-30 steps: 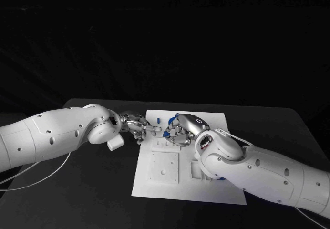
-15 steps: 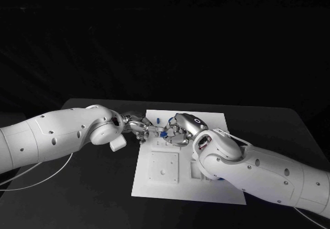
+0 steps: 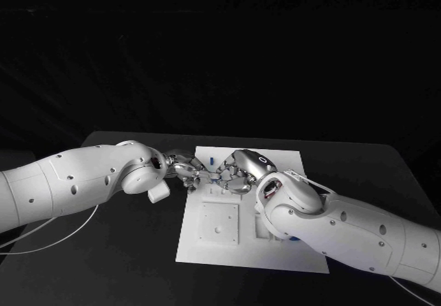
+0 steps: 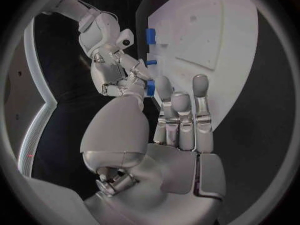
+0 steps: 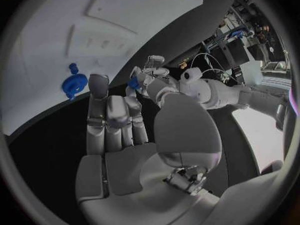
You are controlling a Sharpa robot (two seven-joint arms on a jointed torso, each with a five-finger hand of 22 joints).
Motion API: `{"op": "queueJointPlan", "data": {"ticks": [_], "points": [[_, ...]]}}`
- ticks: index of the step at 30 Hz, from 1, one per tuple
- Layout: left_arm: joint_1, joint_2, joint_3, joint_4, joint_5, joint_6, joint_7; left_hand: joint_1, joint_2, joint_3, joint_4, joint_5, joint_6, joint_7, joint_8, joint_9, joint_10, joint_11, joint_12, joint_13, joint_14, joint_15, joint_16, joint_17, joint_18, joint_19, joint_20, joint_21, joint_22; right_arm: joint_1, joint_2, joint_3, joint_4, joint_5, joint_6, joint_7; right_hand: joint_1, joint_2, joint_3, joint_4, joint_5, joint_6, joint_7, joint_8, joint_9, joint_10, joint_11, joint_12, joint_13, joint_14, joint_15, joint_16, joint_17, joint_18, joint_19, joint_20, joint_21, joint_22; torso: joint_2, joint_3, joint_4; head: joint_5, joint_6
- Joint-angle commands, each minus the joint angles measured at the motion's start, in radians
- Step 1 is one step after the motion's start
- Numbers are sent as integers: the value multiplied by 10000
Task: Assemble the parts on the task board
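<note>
A small blue part (image 4: 150, 87) is pinched between the thumb and a finger of my left hand (image 3: 187, 173) over the far left corner of the white task board (image 3: 220, 245). My right hand (image 3: 241, 171) has closed in from the other side. Its fingertips (image 4: 136, 74) reach the same part (image 5: 133, 83), and whether they grip it is unclear. In the head view the meeting fingers hide most of the part. One blue part (image 3: 209, 160) stands on the board behind the hands, two more (image 4: 150, 34) sit along its edge, and a round one (image 5: 75, 82) lies near my right hand.
The board's near half carries a square raised plate (image 3: 218, 223) and a slotted block (image 3: 261, 229), partly under my right forearm. A white cable (image 3: 55, 237) loops over the table's left side. Both forearms lie low over the table.
Both hands have drawn slightly closer together above the board's far end, where their fingertips meet. My right hand shifted left and covers blue parts that showed beside it before.
</note>
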Motion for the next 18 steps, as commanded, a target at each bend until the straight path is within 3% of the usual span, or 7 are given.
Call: {"op": "queueJointPlan", "data": {"ticks": [1,6,11,18], "points": [[-6,31,5,25,-80,124,169,94,302,-69,-306,572,-6,-27,-58,-33,-77,-7,27,0,-84,-27,66,-20,-167,-83,-2,53,184,-13,19,15,-5,-18,25,48,18,-118,-47,-5,63,91,-11,31,10,-2,-34,-41,7,7,-64,-38,-5,-103,427,-66,23,-18,-3,-5,-3,-5,-1],[-7,41,5,28,-4,213,273,219,844,-337,-882,1793,32,-86,-137,-130,-102,-21,39,9,-106,-43,86,-19,-186,-105,-18,63,188,-16,38,21,-43,-8,73,62,18,-118,-47,-5,63,91,-11,31,10,-2,-34,-41,7,7,-64,-38,-5,-103,427,-66,23,-18,-1,-8,-2,-12,8],[-7,46,5,24,113,246,435,178,1370,-578,-1331,2680,73,-110,-230,-264,-132,-43,44,8,-134,-55,107,-29,-203,-134,-32,91,189,-17,68,23,-67,3,151,82,18,-118,-47,-5,63,91,-11,31,10,-2,-34,-41,7,7,-64,-38,-5,-103,427,-66,23,-18,-1,-4,-1,-12,-9],[-7,43,6,14,313,269,569,284,1743,-323,-1529,3126,30,-134,-184,-198,-134,-43,48,5,-156,-64,130,-25,-212,-160,-41,115,192,-17,77,24,-88,9,204,90,26,-111,-60,-9,61,91,-12,29,10,7,-35,-28,25,11,-64,-31,5,-104,425,-65,23,-25,-4,0,-5,-7,-18]]}}
